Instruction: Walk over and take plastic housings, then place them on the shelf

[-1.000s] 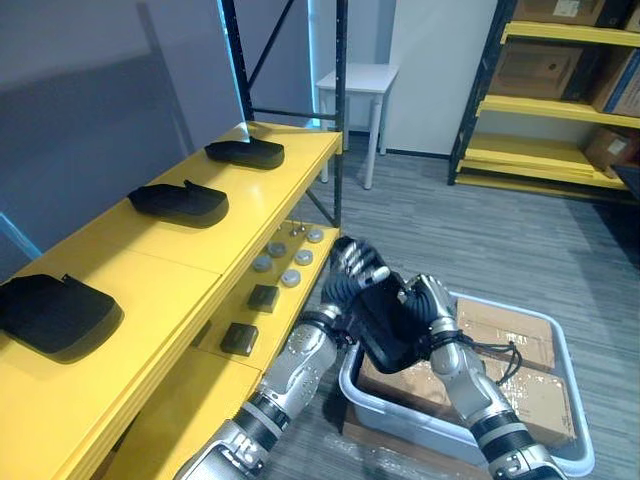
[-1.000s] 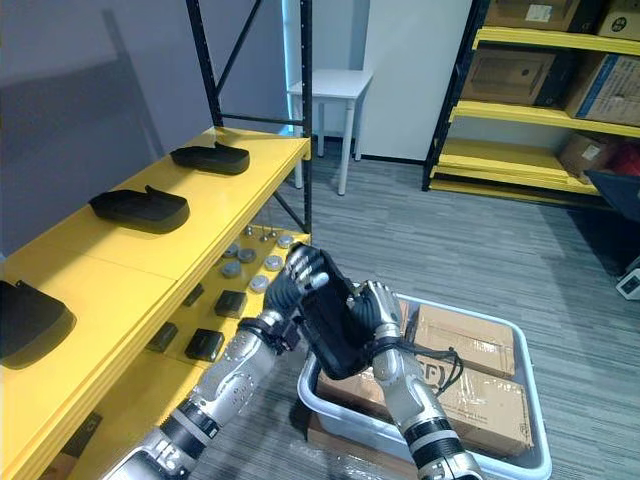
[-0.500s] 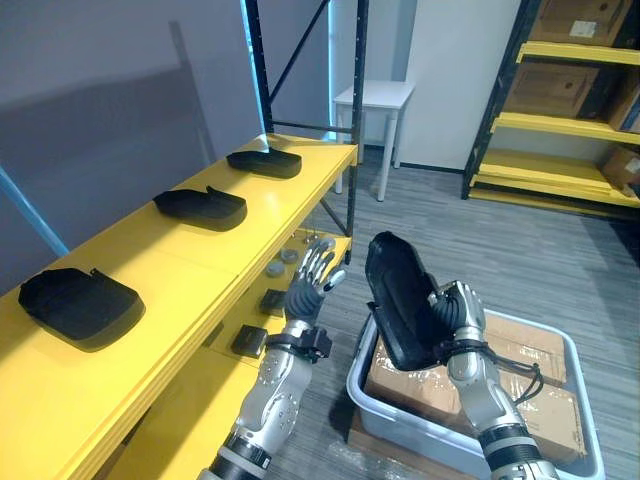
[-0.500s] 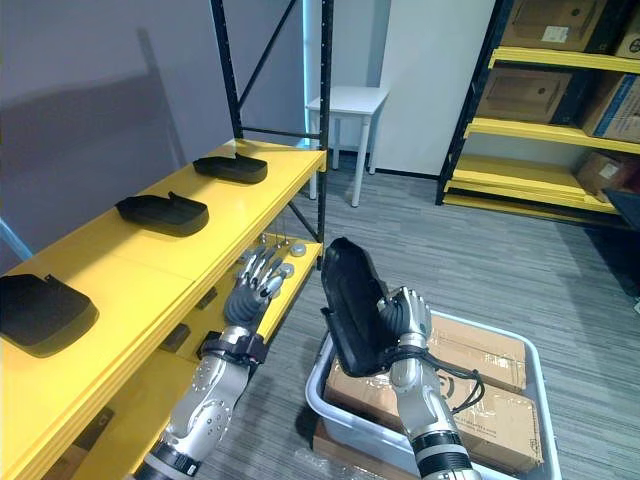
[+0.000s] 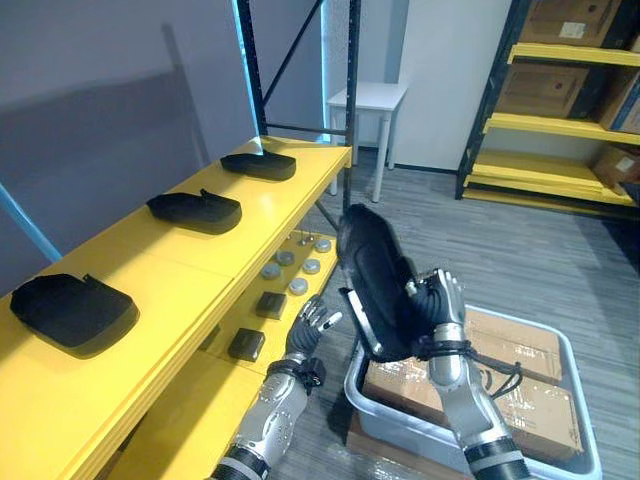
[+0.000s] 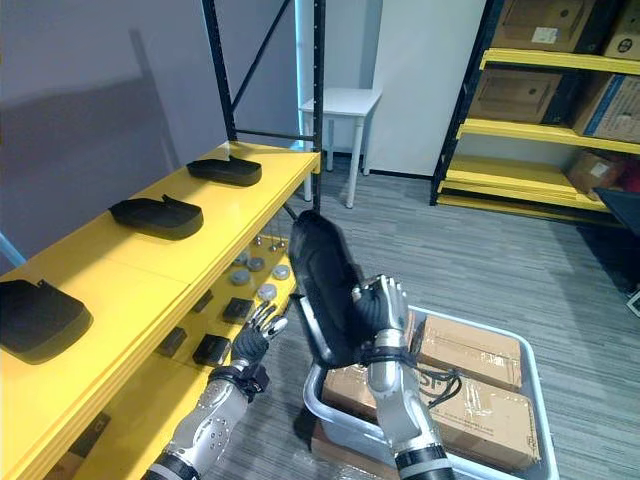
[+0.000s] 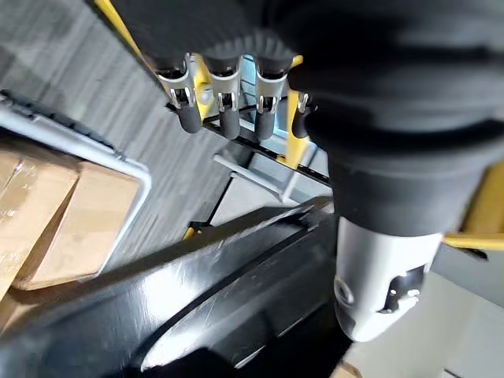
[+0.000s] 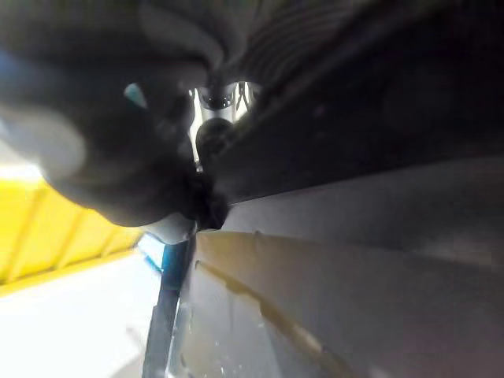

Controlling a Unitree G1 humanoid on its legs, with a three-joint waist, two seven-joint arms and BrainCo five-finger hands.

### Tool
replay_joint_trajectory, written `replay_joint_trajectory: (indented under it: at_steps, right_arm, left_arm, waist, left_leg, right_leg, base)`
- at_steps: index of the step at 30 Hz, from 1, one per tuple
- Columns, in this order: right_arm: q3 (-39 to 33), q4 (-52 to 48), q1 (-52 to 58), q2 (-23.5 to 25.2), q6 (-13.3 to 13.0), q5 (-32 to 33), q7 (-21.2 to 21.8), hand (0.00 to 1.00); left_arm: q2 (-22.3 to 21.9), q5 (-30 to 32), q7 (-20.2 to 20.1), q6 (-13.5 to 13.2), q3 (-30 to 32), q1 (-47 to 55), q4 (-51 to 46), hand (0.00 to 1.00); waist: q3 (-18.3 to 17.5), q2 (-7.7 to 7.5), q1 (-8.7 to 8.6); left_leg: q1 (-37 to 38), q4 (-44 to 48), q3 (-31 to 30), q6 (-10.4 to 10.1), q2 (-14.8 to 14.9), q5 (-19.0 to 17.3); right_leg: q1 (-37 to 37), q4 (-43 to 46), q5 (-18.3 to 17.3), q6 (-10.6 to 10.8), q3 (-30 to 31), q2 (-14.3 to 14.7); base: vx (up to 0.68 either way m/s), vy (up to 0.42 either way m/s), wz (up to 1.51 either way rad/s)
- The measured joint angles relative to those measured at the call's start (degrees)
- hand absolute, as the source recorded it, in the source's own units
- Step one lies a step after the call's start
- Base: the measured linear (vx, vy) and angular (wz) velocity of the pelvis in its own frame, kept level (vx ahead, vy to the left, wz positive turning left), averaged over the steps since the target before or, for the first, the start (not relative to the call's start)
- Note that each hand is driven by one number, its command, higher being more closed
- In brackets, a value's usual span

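The yellow shelf (image 5: 210,262) is carrying three black housings (image 5: 195,209) lying flat in a row along its top level, well apart from each other. Small round pieces (image 5: 298,268) and two dark blocks (image 5: 270,304) are sitting on the lower level. On the grey floor (image 5: 520,260) a pale bin (image 5: 415,432) is holding cardboard boxes (image 5: 530,360), and a white table (image 5: 367,97) is standing farther back.

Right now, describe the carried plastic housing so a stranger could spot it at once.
Beside the long yellow shelf sits a grey bin of cardboard boxes. Over the bin's shelf-side rim, the right robot hand grips a black housing, raised on edge, unlike the three housings lying flat on the shelf.
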Motion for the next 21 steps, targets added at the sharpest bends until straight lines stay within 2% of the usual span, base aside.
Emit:
replay_joint_trajectory:
  at_steps: [9,10,13,16,18,19,20,21]
  right_arm:
    - [10.11,-1.72,-0.01,0.82,-2.12,4.57,-0.04,1.00]
    - [11.47,-1.72,-0.11,0.78,-2.18,6.19,-0.23,1.00]
    - [12.26,-1.72,-0.12,0.65,-2.25,8.52,-0.24,1.00]
    - [13.25,-1.70,-0.13,0.18,-2.51,11.59,-0.50,1.00]
    - [13.26,-1.71,-0.11,-0.92,-3.89,13.11,-1.24,1.00]
    - [13.20,-1.81,-0.04,-1.34,-4.79,14.47,-1.98,1.00]
    - [12.75,-1.89,0.13,-1.77,-5.94,15.57,-2.43,1.00]
    - [12.64,-1.97,0.30,-1.78,-6.56,15.96,-2.43,1.00]
  left_arm:
    - [2.44,-10.22,2.31,-0.57,-0.77,-3.92,3.31,0.00]
    - [3.21,-12.48,2.31,-0.61,-1.26,-3.91,3.85,1.00]
    - [3.55,-16.18,2.31,-1.07,-1.24,-3.91,3.86,1.00]
    - [3.27,-22.22,2.29,-3.66,-0.62,-3.88,3.83,1.00]
    - [2.18,-23.97,2.21,-4.79,0.02,-3.85,3.48,1.00]
    - [0.71,-24.40,2.22,-5.68,1.17,-3.84,3.45,1.00]
    - [-0.40,-24.26,2.23,-6.21,1.73,-3.83,3.15,1.00]
    - [-0.51,-24.26,2.23,-6.36,1.74,-3.70,2.96,1.00]
  waist:
    - [-0.18,-0.05,-0.03]
    - [-0.39,-0.22,-0.04]
    - [-0.62,-0.58,-0.05]
    - [-0.97,-1.13,0.08]
    - [-1.13,-1.39,-0.14]
    - [-1.14,-1.46,-0.70]
    - [-1.12,-1.45,-1.42]
    - [-1.12,-1.50,-1.29]
  left_leg:
    - [0.05,0.01,0.13,-0.08,0.01,-0.05]
    - [0.04,0.03,0.14,-0.12,0.02,-0.08]
    - [0.02,0.06,0.08,-0.15,0.02,-0.11]
    - [-0.94,0.63,-0.58,-0.20,-0.02,-0.16]
    - [-3.91,3.12,-2.36,-0.38,-0.44,-0.43]
    - [-7.20,5.58,-1.58,0.64,-0.95,-0.22]
    - [-10.41,8.48,5.34,4.68,-0.76,-1.15]
    - [-10.81,9.62,9.50,5.99,0.17,-1.74]
  right_leg:
    - [-0.02,-0.06,0.01,-0.01,0.05,0.01]
    - [-0.02,-0.09,0.02,-0.02,0.03,0.01]
    - [0.02,-0.21,0.02,-0.02,-0.04,0.00]
    - [0.11,-0.03,0.02,-0.03,-0.70,-0.14]
    - [0.15,0.00,0.01,0.02,-3.91,-0.84]
    - [0.49,0.02,-0.01,0.04,-7.30,-2.00]
    - [1.21,0.04,-0.25,0.38,-11.66,-3.14]
    - [1.71,0.13,-0.42,0.62,-13.28,-3.59]
  base:
    - [0.00,0.012,0.00]
    - [0.00,0.000,0.00]
    - [0.00,0.011,0.00]
    - [-0.01,0.024,0.16]
    - [-0.05,0.024,0.70]
    - [-0.09,0.073,1.44]
    - [-0.07,0.090,1.56]
    - [-0.03,0.077,1.50]
